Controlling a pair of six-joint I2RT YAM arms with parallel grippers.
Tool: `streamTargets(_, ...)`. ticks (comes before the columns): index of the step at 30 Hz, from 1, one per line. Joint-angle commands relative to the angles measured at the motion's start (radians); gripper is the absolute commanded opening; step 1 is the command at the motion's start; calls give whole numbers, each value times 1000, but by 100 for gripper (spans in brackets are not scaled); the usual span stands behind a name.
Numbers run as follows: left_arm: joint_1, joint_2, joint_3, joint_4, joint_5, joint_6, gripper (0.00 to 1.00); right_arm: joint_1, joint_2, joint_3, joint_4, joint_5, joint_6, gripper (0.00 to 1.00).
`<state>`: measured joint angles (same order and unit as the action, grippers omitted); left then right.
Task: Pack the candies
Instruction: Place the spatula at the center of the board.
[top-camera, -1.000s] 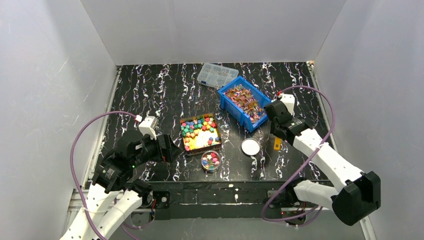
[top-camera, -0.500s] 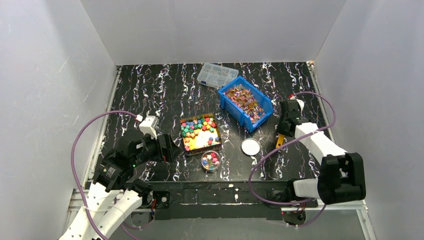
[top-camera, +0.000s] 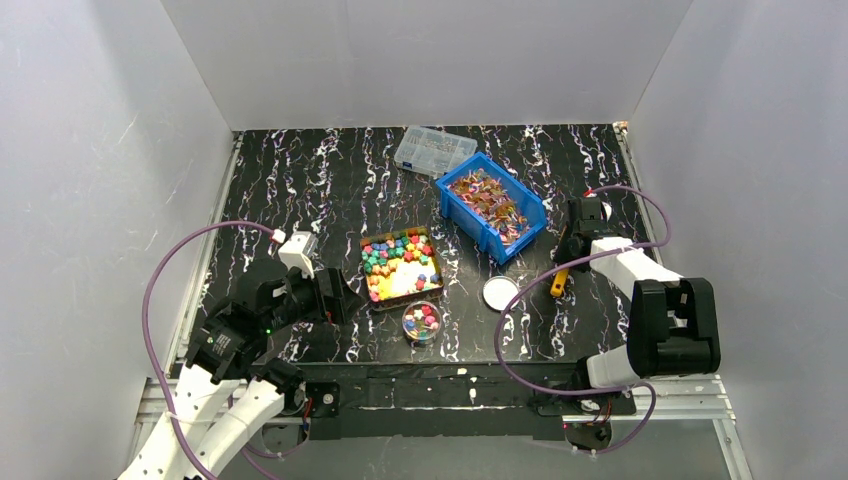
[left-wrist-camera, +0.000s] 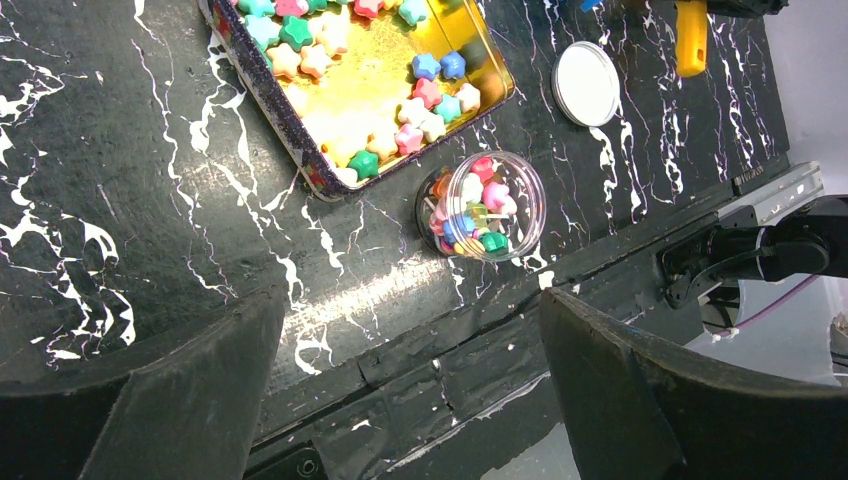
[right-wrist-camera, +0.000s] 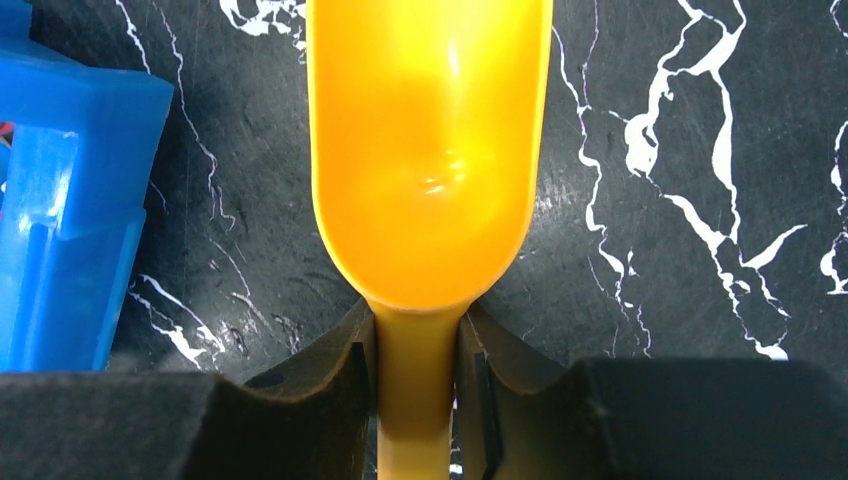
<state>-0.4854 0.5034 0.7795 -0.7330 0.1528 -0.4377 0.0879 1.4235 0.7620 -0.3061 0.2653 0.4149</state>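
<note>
Candies (top-camera: 490, 203) in one blue bin (top-camera: 468, 232), one tin (left-wrist-camera: 385, 90), one jar (left-wrist-camera: 538, 215) — right gripper (right-wrist-camera: 418, 370) pinches one scoop (right-wrist-camera: 430, 150), lengthwise beside the bin; left gripper (left-wrist-camera: 412, 310) spread.

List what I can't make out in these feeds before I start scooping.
- Right wrist: the scoop handle's end runs off the bottom edge, past the right gripper; the blue bin is mostly cut off by the left edge, its inside unseen.
- Left wrist: the tin is cut off by the top edge.
- Top external: the clear box looks empty, but is too small to tell for sure.
</note>
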Motion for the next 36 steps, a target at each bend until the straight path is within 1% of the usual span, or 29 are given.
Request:
streamTargets(1,7,7,4,4,-4,8,98,-10,31,11,61,3,4,4)
streamTargets(6,7,10,4,4,-3,7,98,-11,44,-1,74,3,7,13)
streamTargets(10,7,16,4,4,-3,8,98,-11,35,-5,75,-1,9,28)
streamTargets(18,7,15,4,4,-4,8,98,-11,-20,13,42,-7,2,48)
streamTargets(24,7,11,3,4,-4,7,98,-11,-81,48,-11,-9,-10,62)
streamTargets(26,7,9,2,4,-4,8,98,-11,-103,63,-32,-20,-14,64)
streamTargets(30,7,10,2,3,-6,7,98,-10,-162,78,-61,-36,-16,66)
streamTargets(36,6,10,4,1,-13,7,98,-1,-244,104,-117,-124,-18,68)
